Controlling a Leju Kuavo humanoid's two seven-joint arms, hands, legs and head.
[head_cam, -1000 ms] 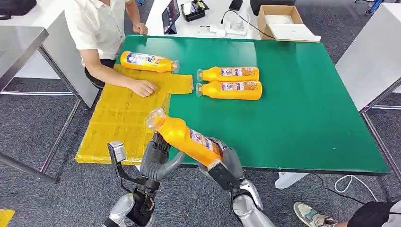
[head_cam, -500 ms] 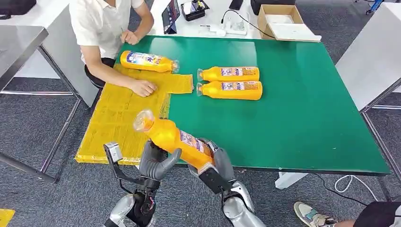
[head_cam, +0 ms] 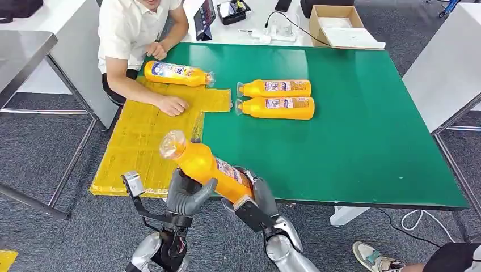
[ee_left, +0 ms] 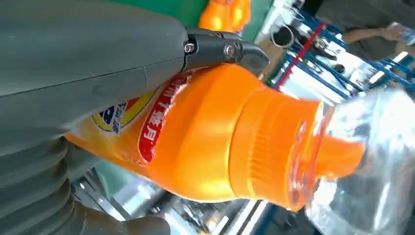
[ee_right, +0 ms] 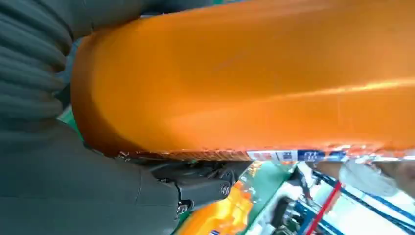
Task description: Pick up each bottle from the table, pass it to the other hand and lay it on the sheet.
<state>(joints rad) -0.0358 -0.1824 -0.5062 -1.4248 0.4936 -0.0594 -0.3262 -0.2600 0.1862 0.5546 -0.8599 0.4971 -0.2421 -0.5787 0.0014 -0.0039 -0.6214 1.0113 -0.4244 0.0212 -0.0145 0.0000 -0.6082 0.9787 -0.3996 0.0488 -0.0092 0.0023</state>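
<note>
- The sheet [head_cam: 136, 147] lies over the worktop's [head_cam: 351, 130] left edge.
- One bottle [head_cam: 177, 74] lies on the sheet's far end.
- Two bottles [head_cam: 275, 88] [head_cam: 276, 107] lie side by side on the worktop, right of the sheet.
- A held bottle [head_cam: 205, 165] sits above the near edge, between the left hand [head_cam: 187, 195] and right hand [head_cam: 255, 201].

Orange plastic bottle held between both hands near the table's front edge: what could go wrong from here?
1. The orange plastic bottle with a clear cap is tilted and gripped by both the left hand and right hand; a badly timed release could drop it past the green table edge.
2. A person's hand rests on the yellow sheet, so placing there might hit it.
</note>
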